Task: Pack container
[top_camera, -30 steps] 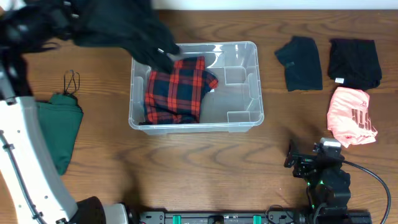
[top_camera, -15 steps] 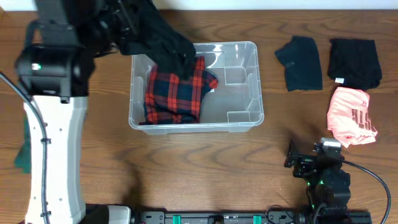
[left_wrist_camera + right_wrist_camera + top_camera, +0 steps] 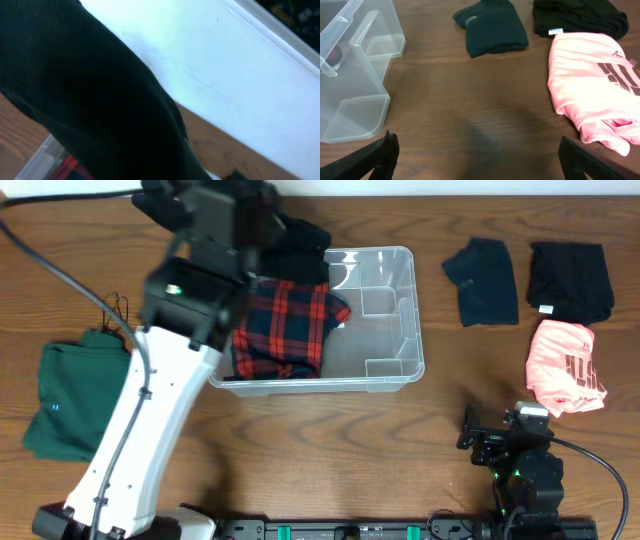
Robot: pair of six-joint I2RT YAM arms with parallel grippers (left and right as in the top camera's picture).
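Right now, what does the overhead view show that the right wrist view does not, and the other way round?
Only overhead: the left arm holding a hanging black garment above the far-left corner of the container, the plaid garment clearly inside it, and the green garment at the left. Only right wrist: the right gripper close up, fingers wide apart over the table. Both: the container, the pink garment, a dark folded garment and a black folded garment beyond it.
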